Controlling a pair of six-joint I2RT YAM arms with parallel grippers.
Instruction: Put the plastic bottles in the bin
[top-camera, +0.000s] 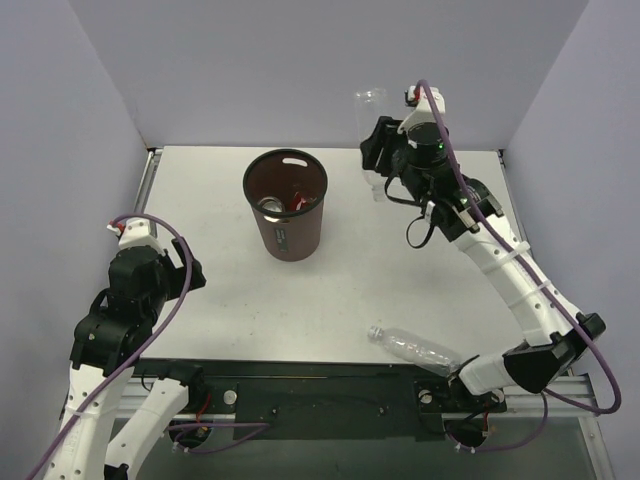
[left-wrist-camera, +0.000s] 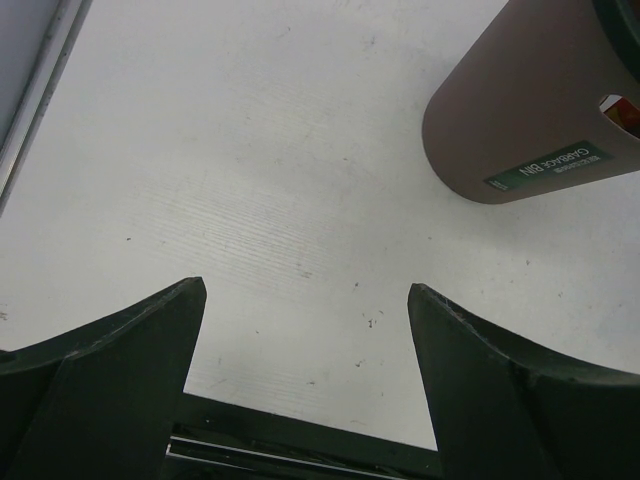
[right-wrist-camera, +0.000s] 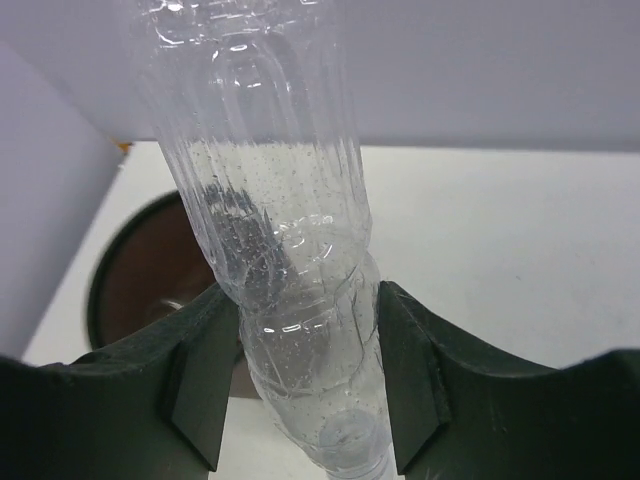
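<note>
Hovering over the smooth white table (top-camera: 220, 290) near its left edge, the left gripper (left-wrist-camera: 305, 290) is hanging wide open, gripping nothing. To its right the round brown bin (top-camera: 290, 235) is standing upright. Further right, the right gripper (right-wrist-camera: 310, 350) is clamping a crinkly clear bottle (right-wrist-camera: 270, 150) neck-down in the air, while a second bottle (top-camera: 412, 347) is lying at the near edge.

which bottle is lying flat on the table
The clear bottle at the table's near right edge: it lies on its side. The second bottle is held in the air, clamped in the right jaws.
</note>
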